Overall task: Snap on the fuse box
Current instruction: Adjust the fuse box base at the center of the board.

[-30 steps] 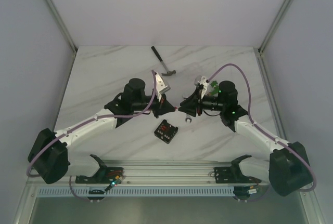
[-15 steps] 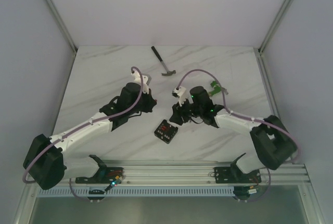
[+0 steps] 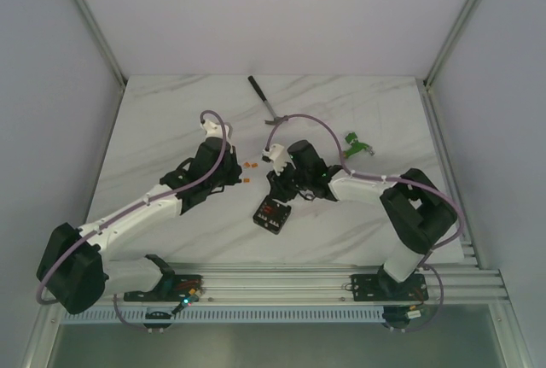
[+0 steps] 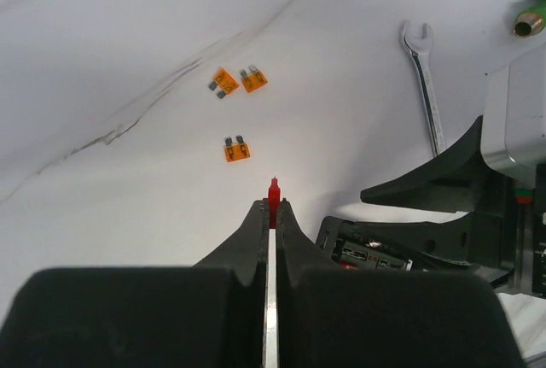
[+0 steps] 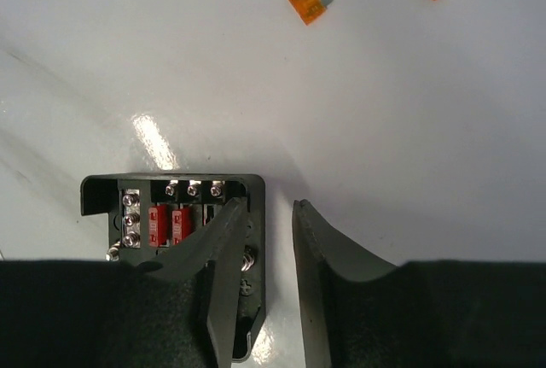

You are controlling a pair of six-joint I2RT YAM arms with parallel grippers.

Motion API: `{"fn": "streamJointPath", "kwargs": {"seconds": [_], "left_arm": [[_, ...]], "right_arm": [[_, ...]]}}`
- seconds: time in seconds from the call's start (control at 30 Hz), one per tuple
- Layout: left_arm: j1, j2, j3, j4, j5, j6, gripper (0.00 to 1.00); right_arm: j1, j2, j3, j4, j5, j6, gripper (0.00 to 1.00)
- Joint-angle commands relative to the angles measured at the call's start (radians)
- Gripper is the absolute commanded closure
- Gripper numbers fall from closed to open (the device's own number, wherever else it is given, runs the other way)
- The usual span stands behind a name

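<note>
The fuse box (image 5: 162, 214) is a small black open box with red fuses and screws inside, lying on the marble table near the front middle (image 3: 273, 215). My right gripper (image 5: 266, 206) hangs just above it, open. Its left finger is over the box's inside and its right finger is outside the box's right wall, with bare table showing in the gap. My left gripper (image 4: 273, 207) is shut on a small red fuse (image 4: 274, 190) that sticks out past its tips, a little to the left of the fuse box (image 4: 368, 250). In the top view the left gripper (image 3: 237, 178) stands left of the right gripper (image 3: 276, 190).
Three loose orange fuses (image 4: 236, 150) lie on the table ahead of the left gripper, two of them also in the right wrist view (image 5: 309, 1). A wrench (image 4: 425, 86) lies behind the box. A hammer (image 3: 266, 102) rests at the back, and a green connector (image 3: 357, 142) to the right.
The right arm has swung left and down over the fuse box, its jaws widening then narrowing. The left arm has drawn back to the left, uncovering the orange fuses.
</note>
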Motion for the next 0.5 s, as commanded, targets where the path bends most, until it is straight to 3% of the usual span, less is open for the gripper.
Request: {"fn": "streamJointPath", "kwargs": {"seconds": [0.0,0.13,0.47], "left_arm": [[0.006,-0.026,0.004,-0.031,-0.02,-0.016,1.0],[0.006,-0.028,0.008,-0.034,-0.011,-0.017,1.0],[0.006,-0.021,0.015,-0.042,-0.001,-0.015,1.0]], "right_arm": [[0.013,0.027,0.034,0.002,0.034,-0.024,0.67],[0.02,0.043,0.047,-0.001,0.035,-0.025,0.71],[0.035,0.06,0.055,-0.014,0.004,-0.066,0.7]]}}
